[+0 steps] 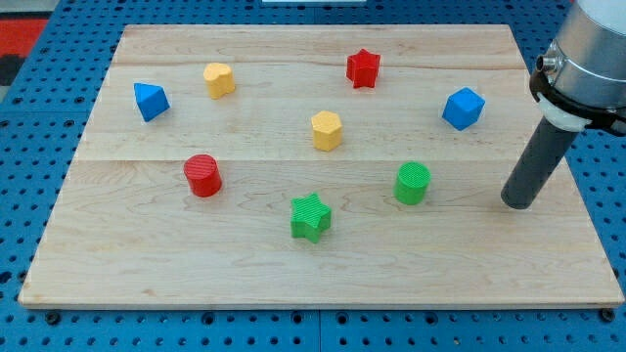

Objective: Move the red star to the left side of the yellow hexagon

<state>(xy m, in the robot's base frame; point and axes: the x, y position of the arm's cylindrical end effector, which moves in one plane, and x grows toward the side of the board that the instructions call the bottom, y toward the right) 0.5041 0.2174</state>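
One rod, gripperless and holding nothing: my tip (pixel 519 203) sits right of the green cylinder (pixel 413 183), far from the red star (pixel 363 67)

Arm (pixel 587 59) cut off by top-right edge.

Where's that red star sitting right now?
The red star sits near the view's top, right of centre on the wooden board, up and right of the yellow hexagon. My tip is far off by the right edge.
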